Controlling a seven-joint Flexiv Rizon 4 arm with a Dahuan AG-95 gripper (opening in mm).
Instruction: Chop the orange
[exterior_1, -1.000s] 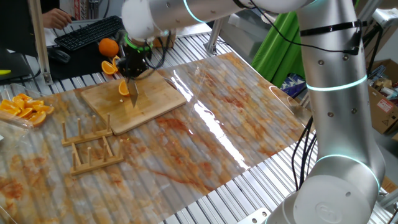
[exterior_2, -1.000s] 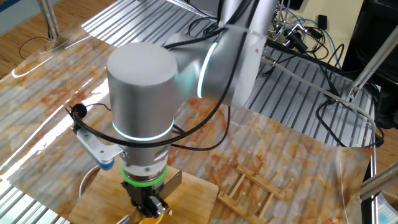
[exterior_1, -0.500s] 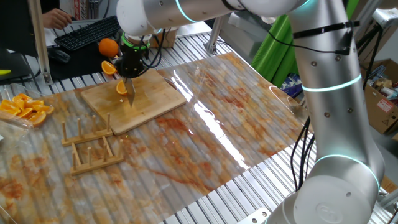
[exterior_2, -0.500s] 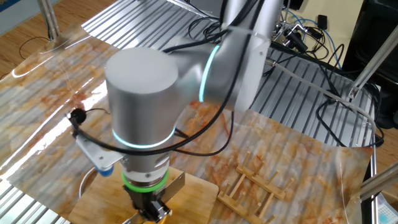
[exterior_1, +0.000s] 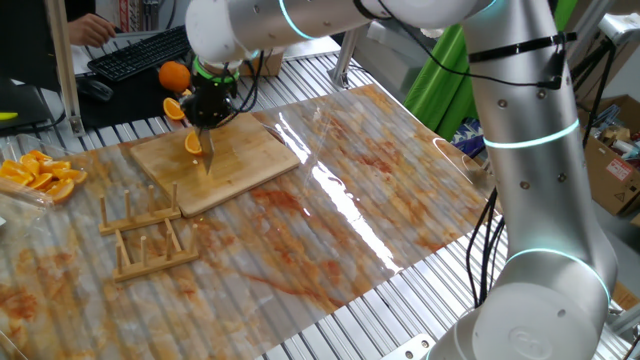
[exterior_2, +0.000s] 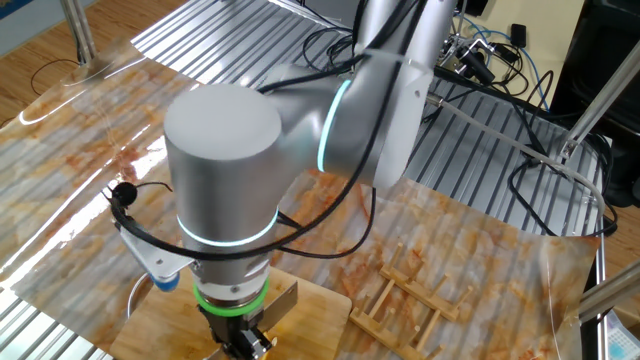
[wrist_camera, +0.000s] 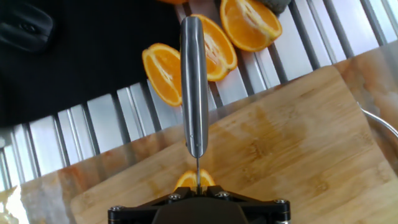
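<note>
step: chopping | claw (exterior_1: 206, 118): clamped tight on knife (wrist_camera: 193, 93), blade down | orange (wrist_camera: 194, 180): on board (exterior_1: 215, 160), directly under claw, blade on its middle | tip: press straight down, keep blade vertical, centred

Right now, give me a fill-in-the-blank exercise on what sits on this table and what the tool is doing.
1. The tool is shut on a ___.
2. The orange wedge under the blade lies on the wooden ___.
3. The heap of orange slices lies ___ the board, not on it.
4. The wooden rack holds ___ plates.

Missing words: knife; board; off; no
</note>
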